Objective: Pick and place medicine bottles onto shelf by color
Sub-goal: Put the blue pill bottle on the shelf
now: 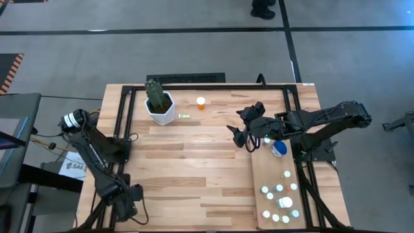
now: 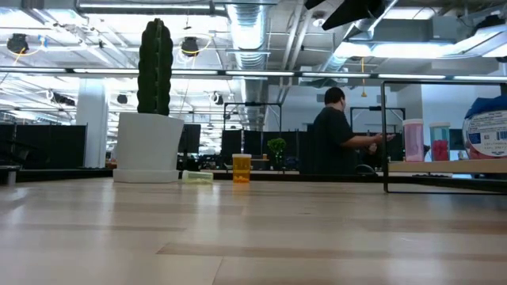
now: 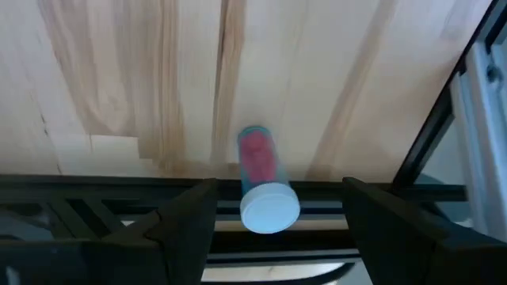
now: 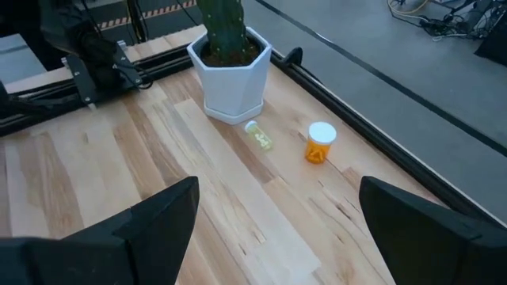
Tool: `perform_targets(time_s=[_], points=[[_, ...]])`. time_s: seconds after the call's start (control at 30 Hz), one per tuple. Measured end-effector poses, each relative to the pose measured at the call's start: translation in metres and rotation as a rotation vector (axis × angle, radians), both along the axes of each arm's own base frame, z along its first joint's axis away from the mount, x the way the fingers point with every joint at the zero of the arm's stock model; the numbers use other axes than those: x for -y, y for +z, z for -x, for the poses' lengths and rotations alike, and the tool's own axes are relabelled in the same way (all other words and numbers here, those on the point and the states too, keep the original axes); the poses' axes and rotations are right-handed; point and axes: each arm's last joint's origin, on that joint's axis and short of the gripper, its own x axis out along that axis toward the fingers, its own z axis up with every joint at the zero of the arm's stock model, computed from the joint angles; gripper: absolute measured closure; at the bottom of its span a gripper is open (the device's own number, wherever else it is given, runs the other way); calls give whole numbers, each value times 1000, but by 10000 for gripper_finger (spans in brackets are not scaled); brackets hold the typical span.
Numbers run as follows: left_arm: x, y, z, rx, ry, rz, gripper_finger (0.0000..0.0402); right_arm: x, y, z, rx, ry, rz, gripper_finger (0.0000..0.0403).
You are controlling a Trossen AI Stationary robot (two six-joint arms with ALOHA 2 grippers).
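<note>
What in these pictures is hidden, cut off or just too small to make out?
- High view: the bottles on the shelf are too small to tell their colours.
- High view: the left gripper is a dark mass at the table's near edge.
- Low view: the big blue bottle is cut off by the picture's edge.
- Left wrist view: the pink bottle partly hides a black rail.
</note>
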Motion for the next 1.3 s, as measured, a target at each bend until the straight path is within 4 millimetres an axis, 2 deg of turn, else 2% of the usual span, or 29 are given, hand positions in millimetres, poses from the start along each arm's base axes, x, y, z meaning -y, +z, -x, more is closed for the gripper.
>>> perform_targets(time_s=[0.33,0.77,1.3], points=[[7,-2,16,59,-70,-37,147,0,0,0,0,0,-1,35],[3,-12,23,80,3,-116,151,0,0,0,1,-1,-1,35],[6,-12,23,34,11,-63,237,0,0,0,1,0,-1,35]])
